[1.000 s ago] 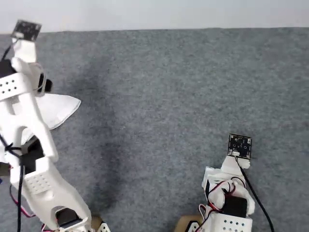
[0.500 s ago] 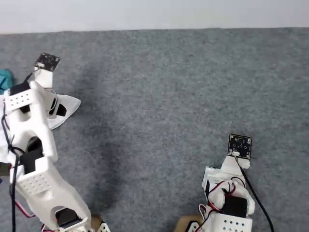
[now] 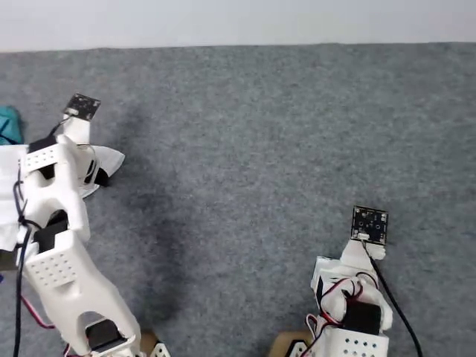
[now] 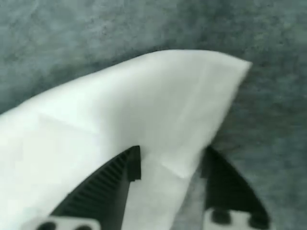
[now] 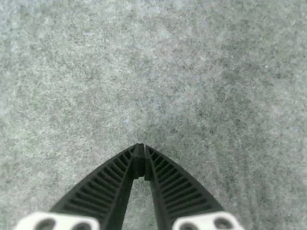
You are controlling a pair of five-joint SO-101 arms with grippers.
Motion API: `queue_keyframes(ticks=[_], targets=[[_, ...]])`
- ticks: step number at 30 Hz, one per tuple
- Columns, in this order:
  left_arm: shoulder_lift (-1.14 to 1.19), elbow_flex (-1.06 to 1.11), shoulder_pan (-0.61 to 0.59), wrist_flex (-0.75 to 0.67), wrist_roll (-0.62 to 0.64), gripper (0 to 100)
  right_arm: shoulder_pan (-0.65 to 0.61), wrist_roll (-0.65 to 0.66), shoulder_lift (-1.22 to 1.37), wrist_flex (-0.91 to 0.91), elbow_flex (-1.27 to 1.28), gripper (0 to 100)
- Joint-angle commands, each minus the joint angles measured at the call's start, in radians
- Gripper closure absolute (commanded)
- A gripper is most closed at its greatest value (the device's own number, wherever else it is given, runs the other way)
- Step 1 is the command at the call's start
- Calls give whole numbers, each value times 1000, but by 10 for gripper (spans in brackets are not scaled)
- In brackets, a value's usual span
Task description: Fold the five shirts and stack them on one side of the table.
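The white shirt [image 3: 108, 158] lies at the left edge of the counter [image 3: 260, 149], about midway between its near and far sides. One pointed corner of it sticks out toward the middle of the grey surface, and the rest is covered by the left arm [image 3: 52, 193] or cut off by the edge of the high view. In the left wrist view the cloth lies flat, with soft creases across it and a small fold at its edge.

The left gripper [image 4: 172, 151] is right over that corner with its two black fingers about half open. One finger [image 4: 112, 184] is over the white cloth. The other is at the cloth's edge, over the grey counter. The shirt's edge runs through the gap between them, and nothing is pinched. A bit of teal cloth [image 3: 7, 125] shows at the left border, farther back than the shirt and just beside it.

The right arm [image 3: 349, 305] sits at the near edge on the right side, well apart from the shirt. The right gripper [image 5: 140, 147] has its ribbed fingers pressed together at the tips, with nothing between them, and it points at bare grey counter.
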Motion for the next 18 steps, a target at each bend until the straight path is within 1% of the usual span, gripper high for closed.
queue_keyframes(ticks=[1,7,9,14,18], targets=[[17,-41,15,-6,-3,993,7,6,-15,1,17,987],[6,-185,64,190,5,998,7,6,-15,1,17,987],[-15,-242,83,253,38,998,7,6,-15,1,17,987],[-127,-377,141,397,92,998,7,6,-15,1,17,987],[-244,-456,230,503,129,998,7,6,-15,1,17,987]])
